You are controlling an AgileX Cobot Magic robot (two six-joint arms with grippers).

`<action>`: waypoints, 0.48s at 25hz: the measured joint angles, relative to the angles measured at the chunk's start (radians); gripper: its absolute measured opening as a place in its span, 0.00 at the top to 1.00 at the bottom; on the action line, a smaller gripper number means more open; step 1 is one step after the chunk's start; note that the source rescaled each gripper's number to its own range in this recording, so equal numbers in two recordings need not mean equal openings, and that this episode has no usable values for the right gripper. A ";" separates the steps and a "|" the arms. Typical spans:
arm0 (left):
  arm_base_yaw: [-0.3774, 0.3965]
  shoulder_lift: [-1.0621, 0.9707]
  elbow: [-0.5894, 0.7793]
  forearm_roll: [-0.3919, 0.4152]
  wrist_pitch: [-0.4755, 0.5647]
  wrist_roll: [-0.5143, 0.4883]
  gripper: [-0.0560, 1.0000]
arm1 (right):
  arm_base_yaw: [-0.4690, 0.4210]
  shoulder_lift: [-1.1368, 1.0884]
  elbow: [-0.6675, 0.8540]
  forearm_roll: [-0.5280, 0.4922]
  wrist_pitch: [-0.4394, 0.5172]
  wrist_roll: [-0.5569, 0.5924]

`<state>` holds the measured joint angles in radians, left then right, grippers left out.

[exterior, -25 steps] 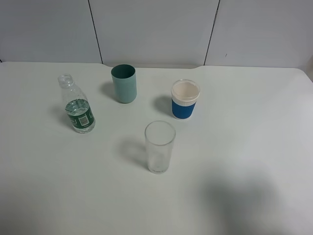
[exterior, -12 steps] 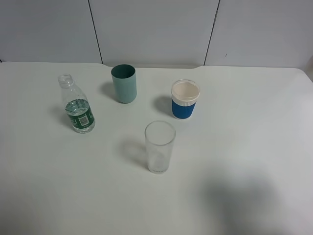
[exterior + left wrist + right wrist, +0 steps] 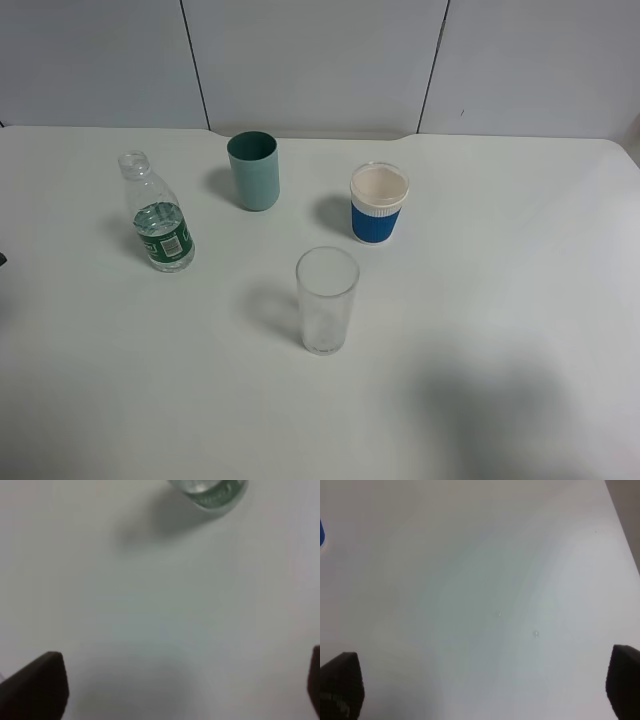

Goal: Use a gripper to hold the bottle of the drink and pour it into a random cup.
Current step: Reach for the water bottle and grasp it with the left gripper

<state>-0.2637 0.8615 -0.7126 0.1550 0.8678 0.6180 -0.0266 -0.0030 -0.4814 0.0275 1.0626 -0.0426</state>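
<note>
A white table [image 3: 520, 250] seen from above; the bottle of the drink [image 3: 157, 215] stands upright towards the left side, capless, with some clear liquid inside; the clear glass cup [image 3: 326, 300] stands nearer the front middle, well apart from the bottle; a teal cup [image 3: 253, 170] and a white cup with a blue sleeve [image 3: 379, 203] stand farther back. The left gripper [image 3: 175, 687] hangs over bare table, its jaws spread wide and holding nothing, the bottle ahead of it; the right gripper [image 3: 482, 685] also gapes wide, gripping nothing.
</note>
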 joint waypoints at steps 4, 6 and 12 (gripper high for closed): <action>-0.030 0.035 0.005 0.009 -0.021 0.009 0.00 | 0.000 0.000 0.000 0.000 0.000 0.000; -0.041 0.047 0.031 0.008 -0.050 -0.004 0.00 | 0.000 0.000 0.000 0.000 0.000 0.000; -0.045 0.052 0.151 0.007 -0.139 -0.012 0.00 | 0.000 0.000 0.000 0.000 0.000 0.000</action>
<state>-0.3089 0.9136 -0.5620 0.1621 0.7285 0.6063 -0.0266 -0.0030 -0.4814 0.0275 1.0626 -0.0426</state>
